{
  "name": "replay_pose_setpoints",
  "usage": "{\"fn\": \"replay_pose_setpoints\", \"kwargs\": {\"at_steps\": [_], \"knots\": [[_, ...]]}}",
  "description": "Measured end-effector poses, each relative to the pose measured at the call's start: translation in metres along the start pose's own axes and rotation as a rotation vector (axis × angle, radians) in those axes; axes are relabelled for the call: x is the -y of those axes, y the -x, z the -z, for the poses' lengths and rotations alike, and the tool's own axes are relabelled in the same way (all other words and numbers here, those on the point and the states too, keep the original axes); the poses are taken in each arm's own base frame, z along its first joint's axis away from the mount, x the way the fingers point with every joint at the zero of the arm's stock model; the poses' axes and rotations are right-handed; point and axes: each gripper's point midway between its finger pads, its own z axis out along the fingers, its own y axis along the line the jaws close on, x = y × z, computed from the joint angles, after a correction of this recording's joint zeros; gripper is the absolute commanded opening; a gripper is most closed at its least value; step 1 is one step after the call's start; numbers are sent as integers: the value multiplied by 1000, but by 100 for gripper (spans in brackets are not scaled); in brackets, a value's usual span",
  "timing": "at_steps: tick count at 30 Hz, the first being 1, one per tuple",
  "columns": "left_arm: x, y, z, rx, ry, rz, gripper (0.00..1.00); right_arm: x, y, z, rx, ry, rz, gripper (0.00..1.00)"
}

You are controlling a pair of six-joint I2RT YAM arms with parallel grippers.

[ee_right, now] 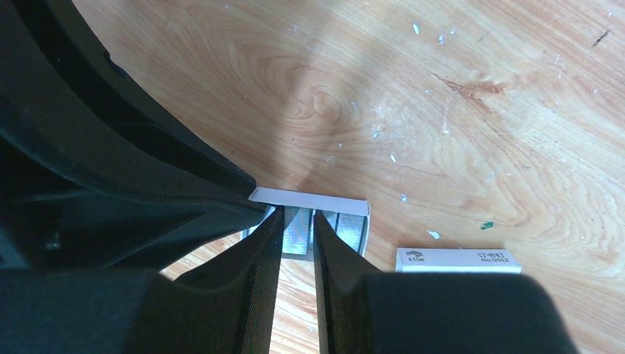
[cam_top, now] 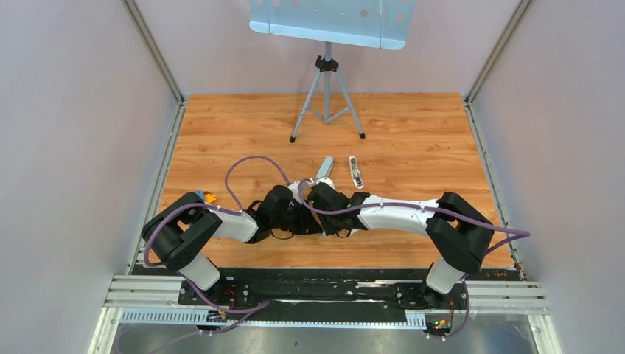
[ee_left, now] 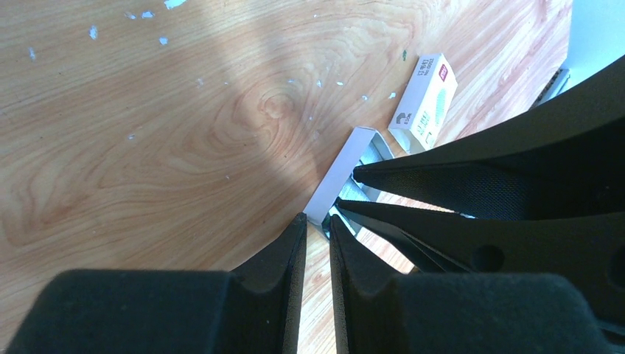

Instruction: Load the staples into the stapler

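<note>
The whole cell is seen from above and behind the arm bases by the top external view, faced down and forward over the wooden table (cam_top: 413, 125), from well back. The left wrist view is carried just behind the left pincer (ee_left: 318, 219) and is aimed along its fingers at the tabletop, very close. The right wrist view is set likewise behind the right pincer (ee_right: 298, 215), equally close. The same patch of table is shared by both wrist views: an open white tray (ee_left: 340, 171) just beyond each pincer's tips and a white carton (ee_left: 423, 103) beside it.
</note>
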Motion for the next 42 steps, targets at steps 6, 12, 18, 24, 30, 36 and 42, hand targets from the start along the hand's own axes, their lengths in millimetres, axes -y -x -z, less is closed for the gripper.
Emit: {"fn": "replay_pose_setpoints", "kwargs": {"at_steps": [6, 12, 18, 24, 30, 36, 42], "knots": [[-1, 0, 0, 1, 4, 1, 20, 0, 0, -1, -5, -2, 6, 25], [-1, 0, 0, 0, 7, 1, 20, 0, 0, 0, -6, -1, 11, 20], [0, 1, 1, -1, 9, 1, 23, 0, 0, 0, -6, -2, 15, 19], [0, 4, 0, 5, 15, -5, 25, 0, 0, 1, -6, -2, 17, 19], [0, 6, 2, 11, 24, -15, 27, 1, 0, 5, -6, -3, 17, 20], [0, 8, 4, 20, 36, -20, 28, 1, 6, 11, 18, 0, 13, 20], [-1, 10, 8, 28, 49, -37, 29, 5, 12, 18, 43, -17, 16, 20]]}}
